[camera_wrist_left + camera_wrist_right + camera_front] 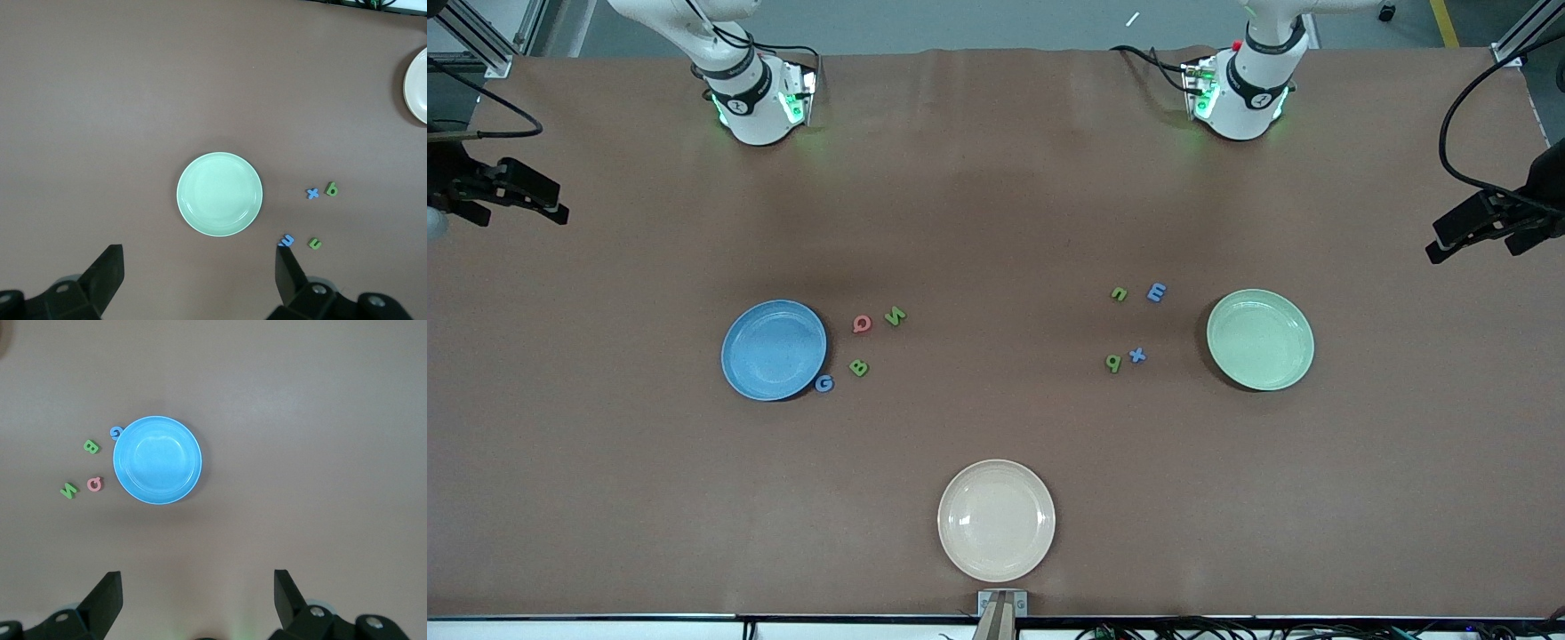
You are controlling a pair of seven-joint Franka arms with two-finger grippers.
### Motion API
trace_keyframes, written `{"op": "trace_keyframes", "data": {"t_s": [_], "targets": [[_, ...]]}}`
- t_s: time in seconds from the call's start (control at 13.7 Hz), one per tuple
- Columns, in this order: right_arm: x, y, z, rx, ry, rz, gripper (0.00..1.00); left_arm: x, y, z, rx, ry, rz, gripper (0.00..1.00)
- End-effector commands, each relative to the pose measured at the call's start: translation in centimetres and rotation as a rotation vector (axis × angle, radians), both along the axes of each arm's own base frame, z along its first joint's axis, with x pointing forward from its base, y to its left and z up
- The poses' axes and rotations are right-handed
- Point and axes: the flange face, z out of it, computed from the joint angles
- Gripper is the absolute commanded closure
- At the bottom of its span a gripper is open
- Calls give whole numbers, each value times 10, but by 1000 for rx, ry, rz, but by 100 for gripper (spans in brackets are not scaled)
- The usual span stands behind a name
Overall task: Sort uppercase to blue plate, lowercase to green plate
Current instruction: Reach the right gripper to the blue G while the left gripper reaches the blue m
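Both sets of fingers are spread wide with nothing between them. The left gripper (200, 273) hangs high over the brown tabletop (996, 204) at the left arm's end, and its black fingers (107, 270) frame the pale mint green round plate (219, 194) from above. The right gripper (198, 593) hangs the same way at the right arm's end, over the speckled medium blue round plate (157, 460), so both arms are just waiting up there.

Nothing is sorted yet, all eight little flat letters are on the tabletop. In the front view, going by the blue plate's clock: the red Q (862, 324) sits near the rim at about 2 o'clock, with the green N (895, 316) just past it. The green B (859, 367) is at about 4, and the blue G (824, 383) touches the rim near 4 to 5.

By the green plate's clock, the blue three-pronged m/E piece (1156, 292) is at about 10, with the green n (1119, 294) a bit past it. The blue x (1136, 355) is at about 9, right beside the green p-like letter (1113, 362).

A cream round plate (996, 520) sits on its own, nearest the front camera, about midway between the two ends.
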Motion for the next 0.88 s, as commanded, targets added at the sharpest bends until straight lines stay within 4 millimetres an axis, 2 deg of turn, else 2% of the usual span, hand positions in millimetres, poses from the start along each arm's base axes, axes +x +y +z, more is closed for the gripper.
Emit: {"op": "trace_keyframes", "data": {"t_s": [0.0, 0.29, 0.51, 0.66, 0.8], "targets": [[-10, 1, 2, 14, -7, -6, 0, -1, 1, -1, -6, 10, -7, 0], [-10, 1, 2, 14, -6, -8, 0, -1, 1, -2, -6, 12, -9, 0], [-8, 0, 7, 12, -15, -9, 0, 3, -4, -15, -28, 40, 8, 0], [-6, -1, 19, 10, -41, -8, 0, 4, -13, -28, -32, 88, -1, 0], [-1, -13, 11, 10, -30, -34, 0, 12, -42, -53, -30, 140, -48, 0]]}}
